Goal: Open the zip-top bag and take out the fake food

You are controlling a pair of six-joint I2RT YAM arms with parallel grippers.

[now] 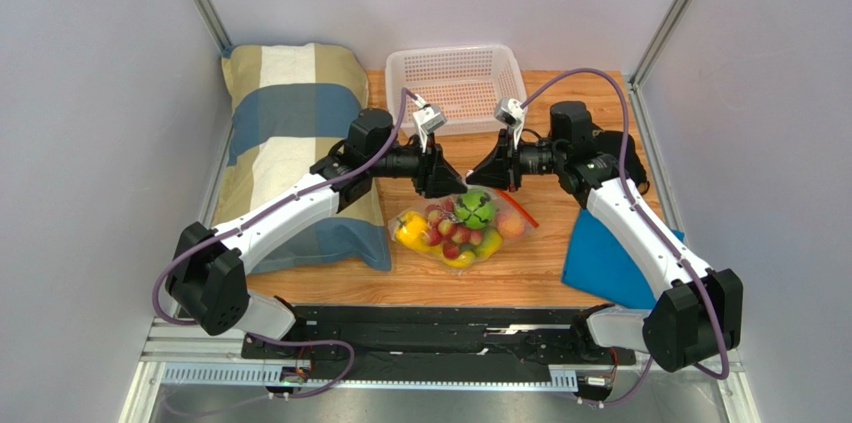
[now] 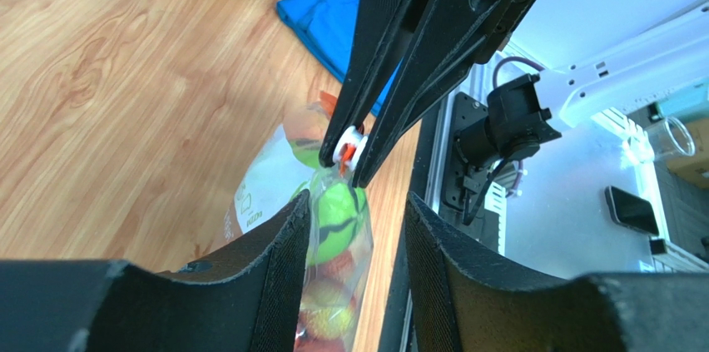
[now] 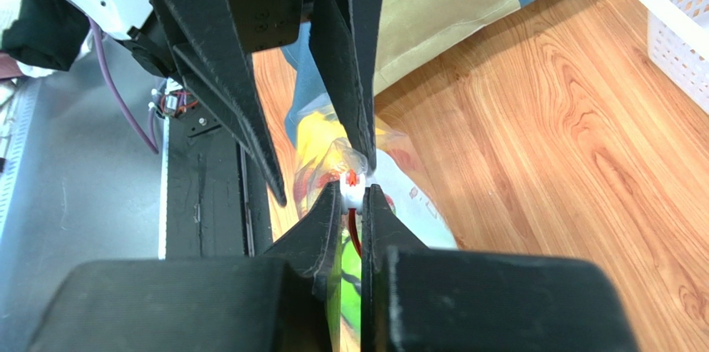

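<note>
While the bag (image 1: pixel 455 235) is held up over the table (image 1: pixel 420 281) with all the food (image 1: pixel 476 209) inside, the right gripper (image 3: pixel 354 202) is clamped on the zip tab (image 3: pixel 353 189) at the bag's 12 o'clock edge and the left gripper (image 2: pixel 358 202) straddles the plastic, jaws apart, so opening looks barely begun.

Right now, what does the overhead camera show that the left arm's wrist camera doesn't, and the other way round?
Only overhead: the white basket and the striped pillow. Only the left wrist: the right claw pinched shut on the white slider of the zip-top bag, seen up close, and the open left claw around the bag. Both: the fake food inside, the blue cloth, the wooden table.
</note>
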